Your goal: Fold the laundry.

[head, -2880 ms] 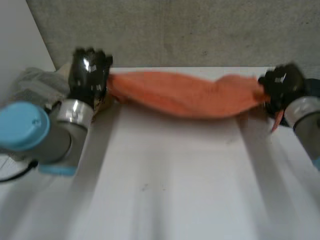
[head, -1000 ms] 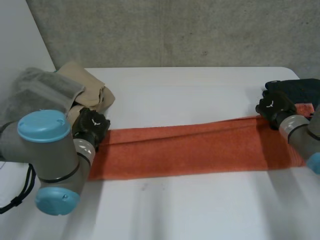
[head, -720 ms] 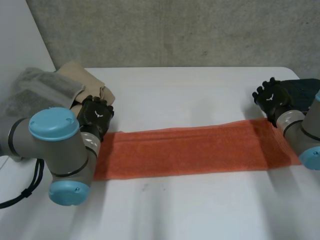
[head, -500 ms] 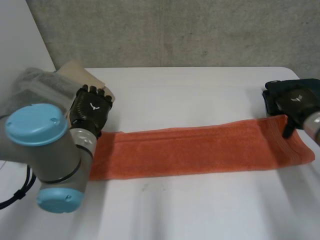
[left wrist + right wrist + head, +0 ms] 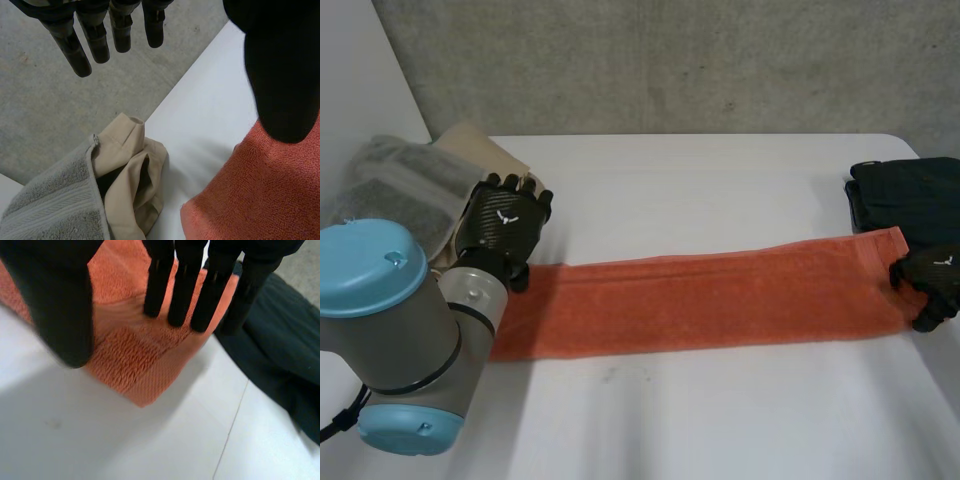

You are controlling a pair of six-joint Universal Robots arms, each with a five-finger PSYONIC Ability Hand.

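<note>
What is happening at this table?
A robot is folding laundry. An orange towel lies in a long strip across the table. The left hand is open above one end, the right hand open over the other; neither grips it. A grey towel and beige cloth lie by the left hand, a dark garment by the right.

Orange towel [image 5: 700, 300]: terry cloth, looped pile, rough, matt.
Grey towel [image 5: 50, 210]: terry cloth, flat ribbed band along the edge.
Beige garment [image 5: 132, 175]: smooth woven cloth, matt.
Dark cloth [image 5: 910, 185]: matt.
Table [image 5: 720, 420]: white, smooth, matt.
Wall [image 5: 670, 60]: grey concrete, rough.
Left hand [image 5: 505, 220]: black, slight sheen.
</note>
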